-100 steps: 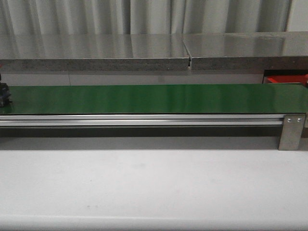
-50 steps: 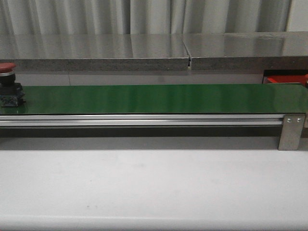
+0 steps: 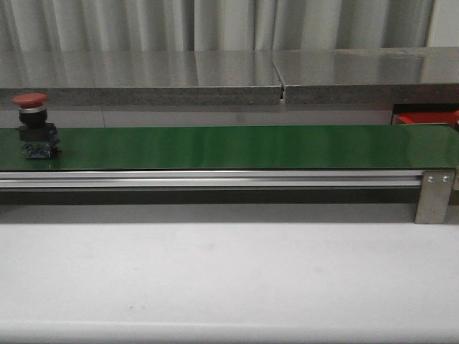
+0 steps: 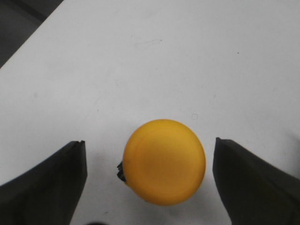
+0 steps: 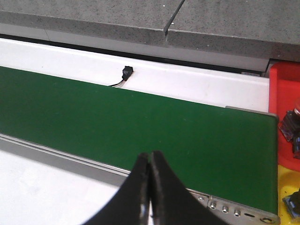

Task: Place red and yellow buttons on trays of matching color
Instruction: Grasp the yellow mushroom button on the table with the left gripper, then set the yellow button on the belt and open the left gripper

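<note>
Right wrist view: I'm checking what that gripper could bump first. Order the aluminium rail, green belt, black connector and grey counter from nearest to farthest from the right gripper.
1. Aluminium rail, just beyond the shut right gripper.
2. Green belt, behind the rail.
3. Black connector, on the white strip past the belt.
4. Grey counter, at the back.

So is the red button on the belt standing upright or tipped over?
Upright: the red button has its cap on top and its dark base flat on the green belt.

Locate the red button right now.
In the front view the red button stands upright at the far left end of the green conveyor belt, below the grey stone ledge; neither wrist view shows it.
</note>
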